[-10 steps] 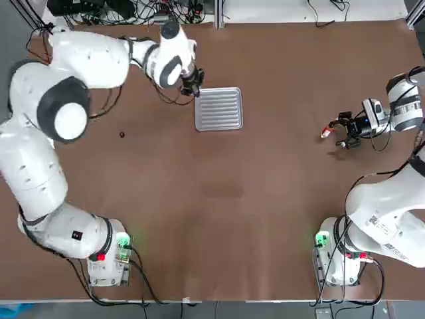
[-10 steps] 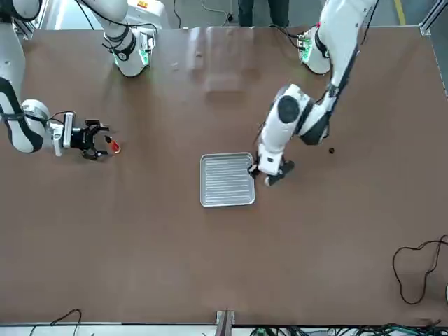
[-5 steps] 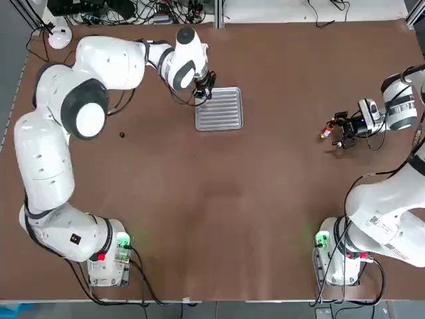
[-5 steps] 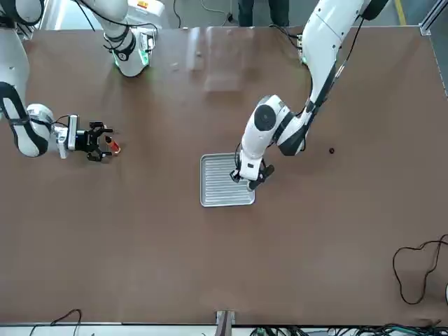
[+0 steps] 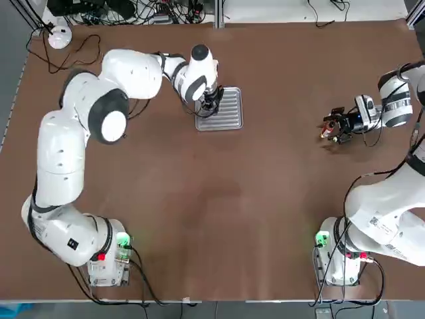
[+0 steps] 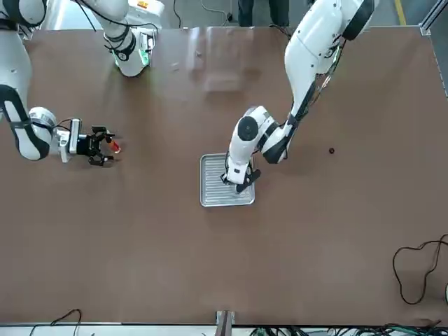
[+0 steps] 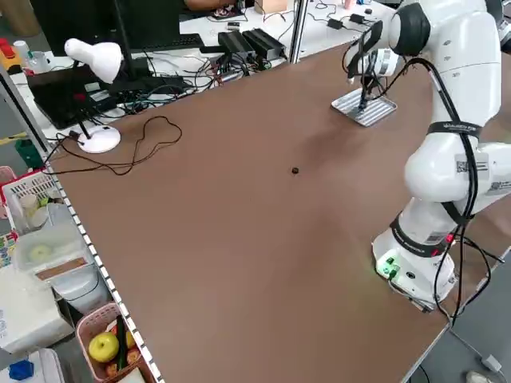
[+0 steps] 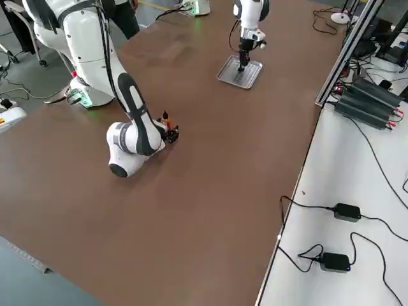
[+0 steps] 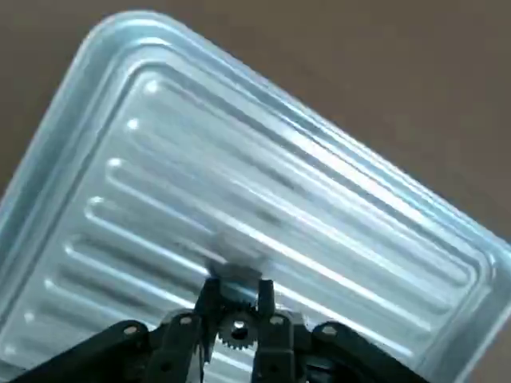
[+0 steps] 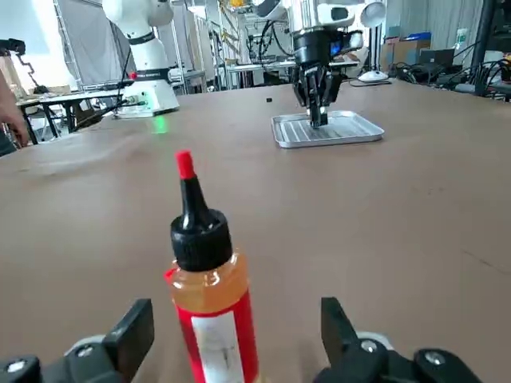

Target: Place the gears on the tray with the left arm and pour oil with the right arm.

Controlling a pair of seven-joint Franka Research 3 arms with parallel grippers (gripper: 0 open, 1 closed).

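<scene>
My left gripper [image 5: 212, 104] hangs low over the ribbed silvery tray [image 5: 228, 113], shut on a small dark toothed gear [image 9: 237, 332]. The left wrist view shows the tray [image 9: 263, 175] right under the fingertips. A second gear [image 5: 121, 135] lies loose on the brown table, well left of the tray, and shows too in the front view [image 6: 331, 149]. At the table's right side the oil bottle [image 10: 209, 319], with its pale orange body, red label and dark cap with a red tip, stands upright. My right gripper [image 5: 334, 125] is open, one finger on each side of the bottle, not touching it.
A white desk lamp [image 5: 58, 36] and cables lie at the far left corner. A person's legs [image 6: 259, 10] stand beyond the table's edge in the front view. Cables and power bricks [image 8: 347, 210] sit on the white bench beside the table.
My left gripper moved right, from beside the tray's left edge to over the tray, still holding the gear. My right gripper crept closer around the oil bottle.
</scene>
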